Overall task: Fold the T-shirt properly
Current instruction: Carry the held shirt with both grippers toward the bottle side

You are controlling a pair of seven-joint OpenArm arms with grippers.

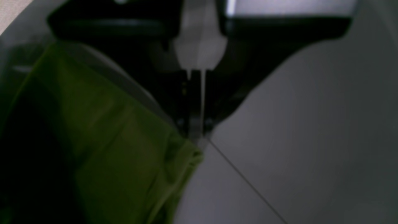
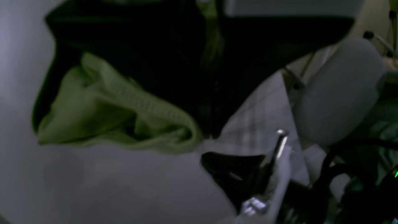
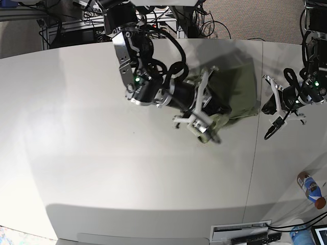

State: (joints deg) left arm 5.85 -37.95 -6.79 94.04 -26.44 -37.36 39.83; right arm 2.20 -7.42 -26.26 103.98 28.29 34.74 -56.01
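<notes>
The olive-green T-shirt (image 3: 232,92) lies on the white table (image 3: 102,153), right of the middle toward the back. My right gripper (image 3: 207,133) is at the shirt's near-left edge and is shut on a bunched fold of the T-shirt (image 2: 124,105), held at the right gripper (image 2: 202,133). My left gripper (image 3: 264,108) is just off the shirt's right edge, by the table seam. Up close the left gripper (image 1: 196,137) is shut, and a hemmed corner of the T-shirt (image 1: 124,149) ends right at its tips. Whether that corner is pinched does not show.
A dark seam (image 3: 253,168) runs across the table from back to front, right of the shirt. A small bottle (image 3: 310,188) lies on the table, near its front right. Cables and stands (image 3: 168,15) crowd the back edge behind the right arm.
</notes>
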